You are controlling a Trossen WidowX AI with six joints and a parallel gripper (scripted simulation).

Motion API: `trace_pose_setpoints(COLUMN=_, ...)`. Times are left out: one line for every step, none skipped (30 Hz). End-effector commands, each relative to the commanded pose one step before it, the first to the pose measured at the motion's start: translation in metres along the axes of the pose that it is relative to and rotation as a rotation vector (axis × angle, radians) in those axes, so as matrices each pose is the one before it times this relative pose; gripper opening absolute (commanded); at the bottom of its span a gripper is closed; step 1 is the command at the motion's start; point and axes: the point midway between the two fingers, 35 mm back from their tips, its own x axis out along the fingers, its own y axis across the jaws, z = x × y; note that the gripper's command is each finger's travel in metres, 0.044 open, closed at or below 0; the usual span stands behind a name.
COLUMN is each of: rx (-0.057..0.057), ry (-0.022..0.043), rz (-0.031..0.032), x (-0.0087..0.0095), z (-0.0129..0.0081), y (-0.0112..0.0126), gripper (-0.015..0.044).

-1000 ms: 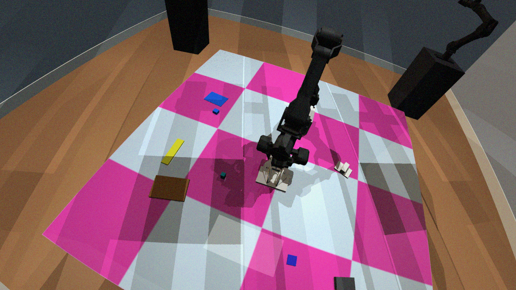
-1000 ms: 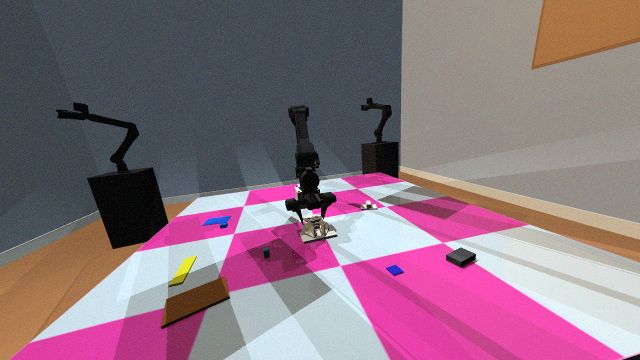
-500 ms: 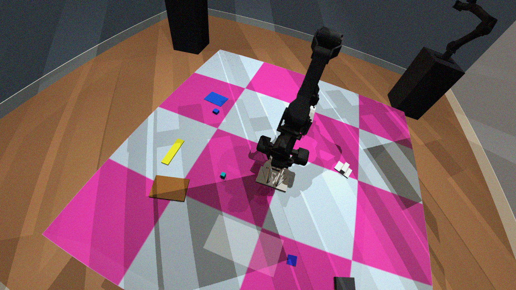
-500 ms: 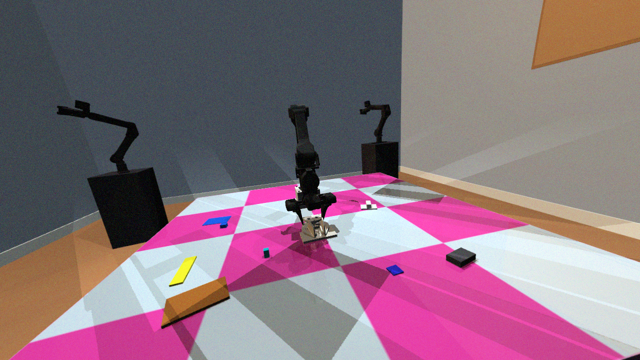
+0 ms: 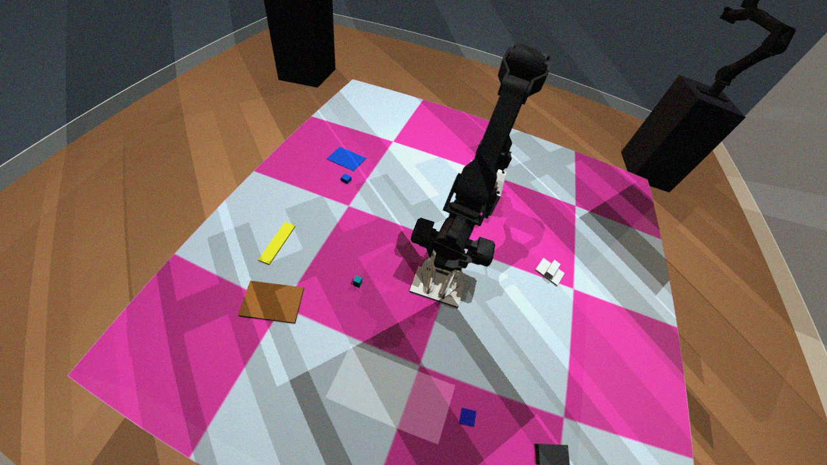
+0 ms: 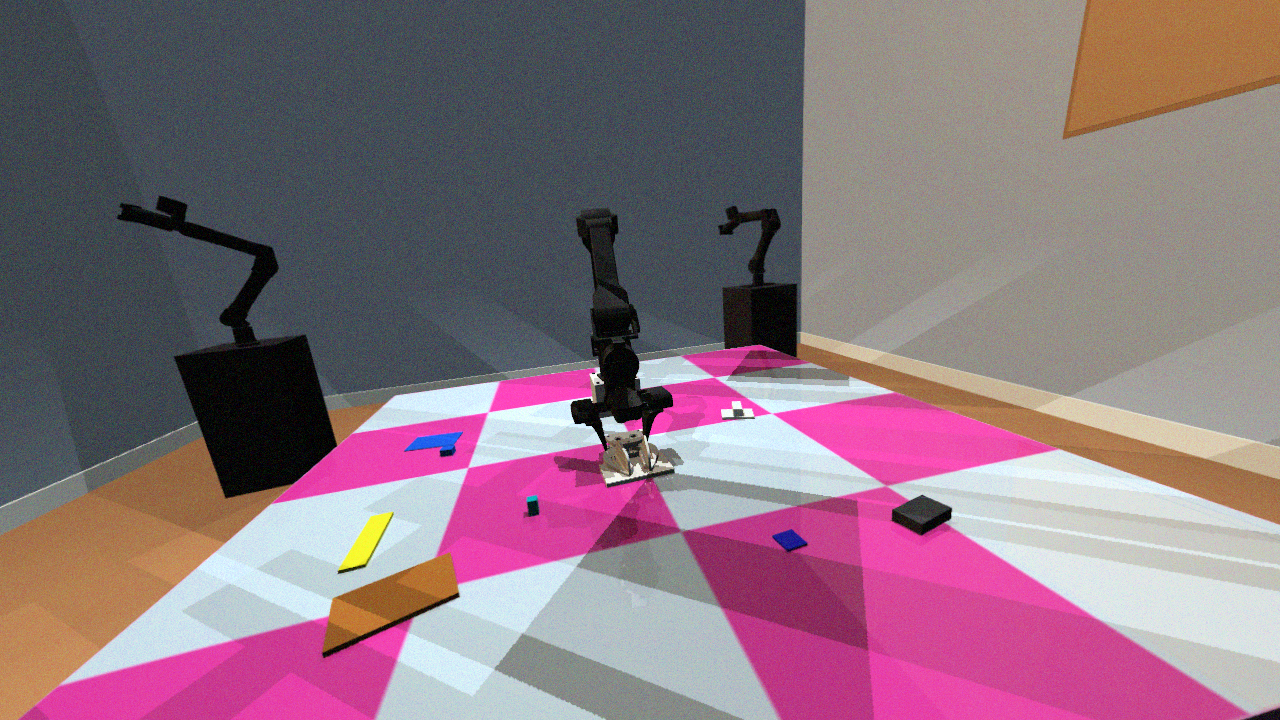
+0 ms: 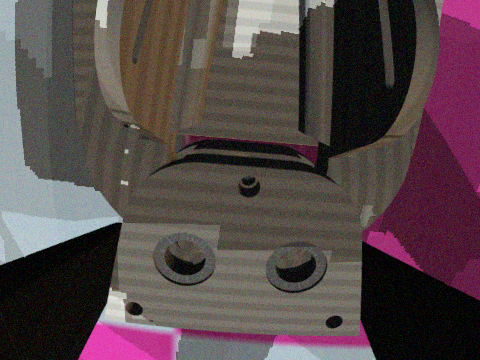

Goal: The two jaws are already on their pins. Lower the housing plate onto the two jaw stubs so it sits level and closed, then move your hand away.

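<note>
The housing plate [image 7: 240, 300] [image 6: 626, 437] has two ringed holes. My gripper [image 7: 239, 244] [image 6: 625, 443] is shut on its two side edges, over the rear of the vise. Greyish-brown surfaces show through both holes; whether these are the stub tops I cannot tell. The left jaw [image 7: 107, 65] and the right jaw [image 7: 428, 75] stand apart beyond the plate's rounded edge. They stand on the pale base [image 5: 418, 287] [image 6: 664, 471]. The plate looks roughly level and low over the jaws' rear ends. Its underside and any contact with the stubs are hidden.
A teal block [image 5: 357, 281] [image 6: 532, 505] lies left of the base. A white stepped piece [image 5: 549, 271] [image 6: 737, 411] lies to the right. A yellow strip [image 5: 276, 243] [image 6: 366, 541] and an orange board [image 5: 270, 301] [image 6: 393, 601] lie farther left. A black box [image 6: 921, 514] lies front right.
</note>
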Motion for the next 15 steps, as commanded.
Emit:
trace_pose_setpoints(rx=-0.0007, ry=0.00351, rz=-0.00189, x=0.00225, z=-0.00128, y=-0.00027, gripper=0.0351)
trace_pose_setpoints(rx=-0.0003, ry=0.00001, rz=0.00000, x=0.00068, z=-0.00001, y=0.00000, gripper=0.0351)
trace_pose_setpoints(rx=-0.0002, ry=0.00001, rz=0.00000, x=0.00041, z=-0.00001, y=0.00000, gripper=0.0351)
trace_pose_setpoints(rx=-0.0001, ry=0.00000, rz=0.00000, x=0.00014, z=0.00000, y=0.00000, gripper=0.0351)
trace_pose_setpoints(rx=0.0000, ry=0.00000, rz=0.00000, x=0.00000, z=0.00000, y=0.00000, gripper=0.0351)
trace_pose_setpoints(rx=0.0000, ry=0.00000, rz=0.00000, x=0.00000, z=0.00000, y=0.00000, gripper=0.0351)
trace_pose_setpoints(rx=0.0000, ry=0.00000, rz=0.00000, x=0.00000, z=0.00000, y=0.00000, gripper=0.0351)
trace_pose_setpoints(rx=0.0000, ry=0.00000, rz=0.00000, x=0.00000, z=0.00000, y=0.00000, gripper=0.0351)
trace_pose_setpoints(rx=0.0000, ry=0.00000, rz=0.00000, x=0.00000, z=0.00000, y=0.00000, gripper=0.0351)
trace_pose_setpoints(rx=0.0000, ry=0.00000, rz=0.00000, x=0.00000, z=0.00000, y=0.00000, gripper=0.0351)
trace_pose_setpoints(rx=-0.0001, ry=0.00000, rz=0.00000, x=0.00014, z=0.00000, y=0.00000, gripper=0.0351)
trace_pose_setpoints(rx=-0.0002, ry=0.00000, rz=0.00000, x=0.00041, z=0.00000, y=0.00000, gripper=0.0351)
trace_pose_setpoints(rx=-0.0003, ry=0.00001, rz=0.00000, x=0.00068, z=-0.00001, y=0.00000, gripper=0.0351)
trace_pose_setpoints(rx=-0.0003, ry=0.00001, rz=0.00000, x=0.00068, z=-0.00001, y=0.00000, gripper=0.0351)
trace_pose_setpoints(rx=-0.0002, ry=0.00001, rz=0.00000, x=0.00041, z=-0.00001, y=0.00000, gripper=0.0351)
